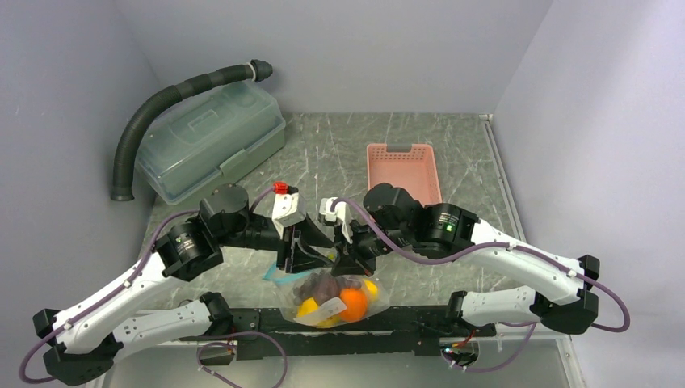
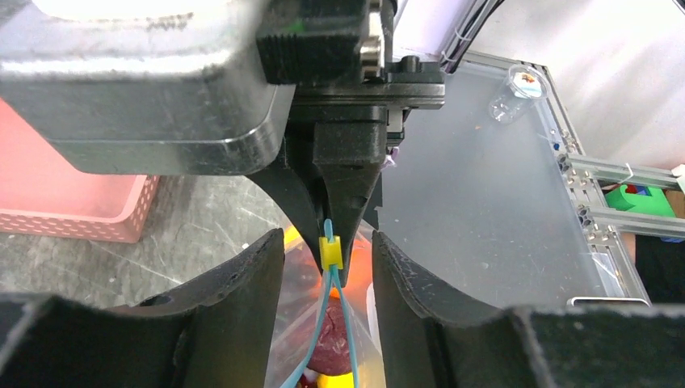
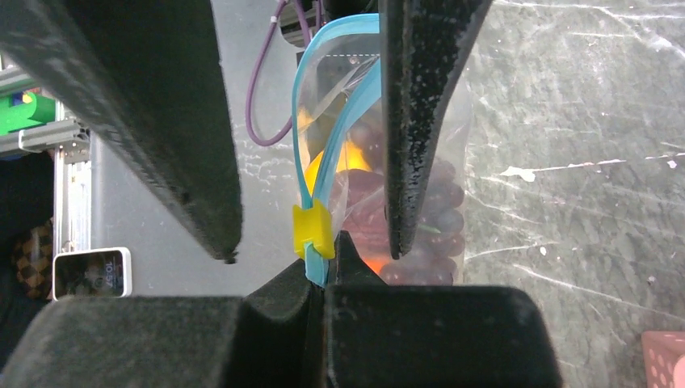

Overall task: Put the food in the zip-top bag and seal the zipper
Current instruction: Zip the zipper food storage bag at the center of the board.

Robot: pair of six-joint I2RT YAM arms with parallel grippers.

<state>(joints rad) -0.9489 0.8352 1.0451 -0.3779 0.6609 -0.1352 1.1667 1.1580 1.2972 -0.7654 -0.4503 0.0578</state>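
Zipper [image 3: 300, 145] sat clamped in your closed right end effector [image 3: 323, 263], just beside the yellow slider [image 3: 312, 230]. Your left end effector [image 2: 327, 242] gaped, straddling that slider untouched.

bright, even light, soft shadows on the table [image 1: 452, 137]; wrist views blur up close; left one has glare.

Nothing here reads with certainty. The small white-framed screen [image 3: 89, 275] shows pale digits, too blurred to make out. The sticker [image 1: 449, 227] on the right arm's joint is too small.
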